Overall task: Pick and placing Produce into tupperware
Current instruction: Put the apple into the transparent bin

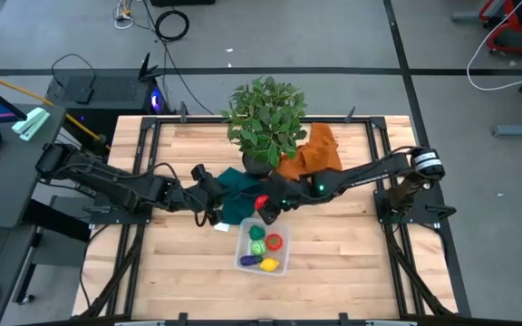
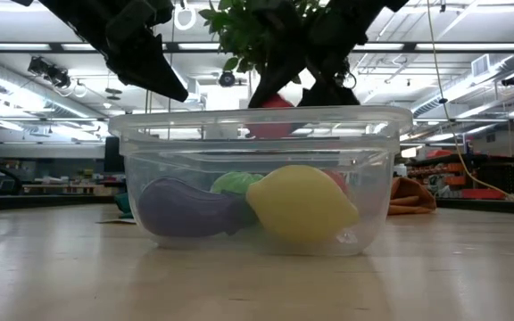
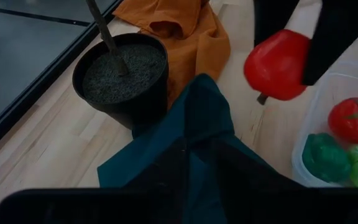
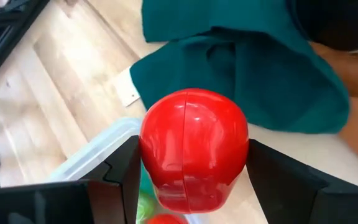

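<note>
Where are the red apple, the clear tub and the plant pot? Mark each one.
red apple (image 4: 193, 149), right wrist view, middle of its shiny front, between the fingers.
clear tub (image 2: 257, 122), low view, front rim.
plant pot (image 3: 143, 99), left wrist view, dark outer wall.

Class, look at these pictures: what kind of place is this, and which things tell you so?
Probably a robotics lab or workshop: a wooden table in a metal frame, cables on a grey concrete floor, and rows of ceiling strip lights over distant benches.
</note>
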